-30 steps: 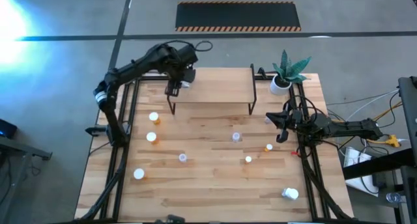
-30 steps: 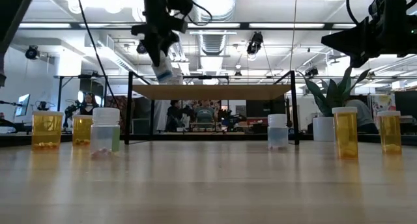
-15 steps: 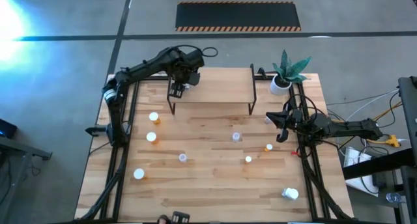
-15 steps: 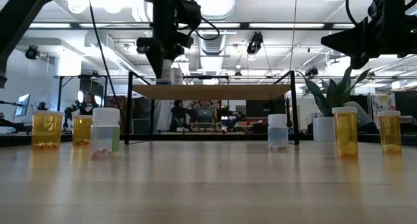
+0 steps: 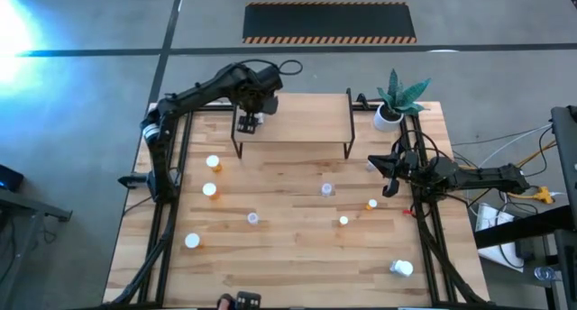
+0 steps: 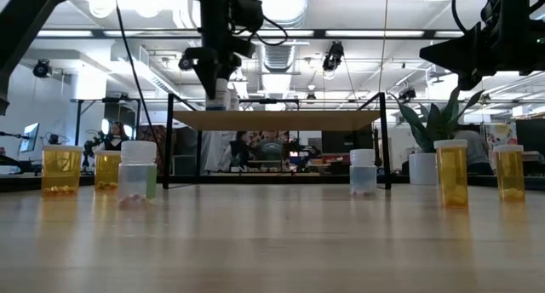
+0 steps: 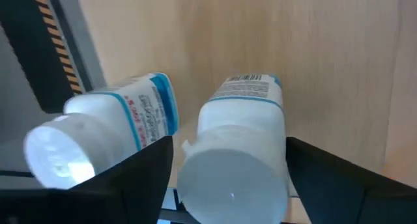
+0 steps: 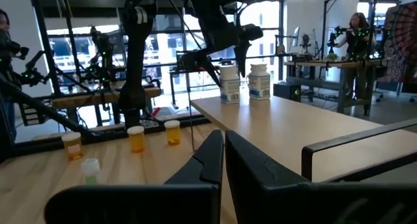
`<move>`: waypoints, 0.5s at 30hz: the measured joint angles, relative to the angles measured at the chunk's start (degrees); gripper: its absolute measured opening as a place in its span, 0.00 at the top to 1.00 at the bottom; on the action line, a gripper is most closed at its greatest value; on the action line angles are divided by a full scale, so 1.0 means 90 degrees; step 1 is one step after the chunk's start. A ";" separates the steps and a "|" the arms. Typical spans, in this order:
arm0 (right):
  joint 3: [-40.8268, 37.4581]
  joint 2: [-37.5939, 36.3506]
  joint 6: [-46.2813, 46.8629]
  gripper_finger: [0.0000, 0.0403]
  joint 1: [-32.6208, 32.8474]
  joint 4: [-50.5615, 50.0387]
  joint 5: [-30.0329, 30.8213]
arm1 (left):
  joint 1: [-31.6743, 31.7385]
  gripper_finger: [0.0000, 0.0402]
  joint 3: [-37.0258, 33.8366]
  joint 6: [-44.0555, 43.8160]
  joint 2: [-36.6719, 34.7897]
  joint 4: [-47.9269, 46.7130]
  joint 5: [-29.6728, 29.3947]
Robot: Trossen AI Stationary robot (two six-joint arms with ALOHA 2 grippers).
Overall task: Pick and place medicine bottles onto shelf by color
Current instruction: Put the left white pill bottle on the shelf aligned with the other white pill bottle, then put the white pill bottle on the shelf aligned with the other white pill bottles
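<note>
Left tool [image 5: 247, 123] sits over the left end of the shelf [image 5: 306, 121], its fingers [image 7: 140, 178] spread to either side of a white bottle [image 7: 238, 146]. In the left wrist view small gaps show on both sides of the bottle, so the tool stands open around it and does not clamp it. This bottle stands upright on the shelf board, long axis vertical, white cap up toward the wrist camera, blue-edged label facing outward. A second white bottle [image 7: 114, 133] stands just beside it on the same end of the shelf, also upright; from the right wrist view the pair [image 8: 229, 83] reads as two upright cylinders side by side near the shelf's edge.

Right tool [image 5: 389, 173] waits at the right edge of the table [image 5: 297, 247], fingers closed together, holding nothing.

On the table, upright: orange bottles [image 6: 61, 169] at the left, more orange bottles [image 6: 451, 172] at the right, pale clear bottles [image 6: 137, 170] between.
</note>
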 joint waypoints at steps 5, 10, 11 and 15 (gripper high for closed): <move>-0.0002 0.0000 0.0053 0.98 0.0000 0.0000 -0.0004 | 0.0000 0.30 0.0000 -0.0103 -0.0159 0.0132 0.0002; 0.0000 0.0000 0.0080 0.98 0.0000 0.0000 -0.0004 | -0.0002 0.30 -0.0010 -0.0101 -0.0320 0.0451 0.0002; -0.0001 0.0000 0.0080 0.98 0.0000 0.0000 -0.0004 | -0.0012 0.30 -0.0010 -0.0103 -0.0369 0.0480 0.0001; -0.0002 0.0000 0.0095 0.98 0.0000 -0.0024 -0.0007 | -0.0060 0.30 -0.0011 -0.0376 -0.0643 0.0492 0.0002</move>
